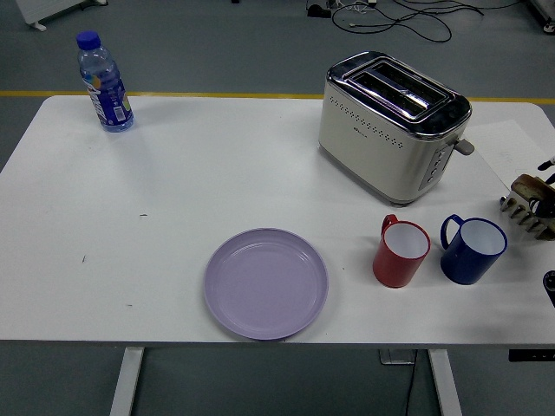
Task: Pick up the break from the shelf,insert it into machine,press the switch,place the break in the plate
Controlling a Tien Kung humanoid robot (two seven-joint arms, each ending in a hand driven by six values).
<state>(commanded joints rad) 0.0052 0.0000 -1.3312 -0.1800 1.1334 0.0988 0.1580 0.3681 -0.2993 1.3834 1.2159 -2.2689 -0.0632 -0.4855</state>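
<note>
The cream and chrome toaster (392, 124) stands at the back right with both top slots empty and its lever (466, 146) on the right side. A lilac plate (266, 282) lies empty near the front edge. At the far right edge, a small rack (520, 211) holds a brown bread slice (527, 185), partly cut off by the frame. Only black bits of my right hand (549, 287) show at that edge, beside the rack. Whether it touches the bread is hidden.
A red mug (401, 252) and a blue mug (472, 249) stand between the plate and the rack, in front of the toaster. A water bottle (105, 82) stands at the back left. A sheet of paper (512, 147) lies right of the toaster.
</note>
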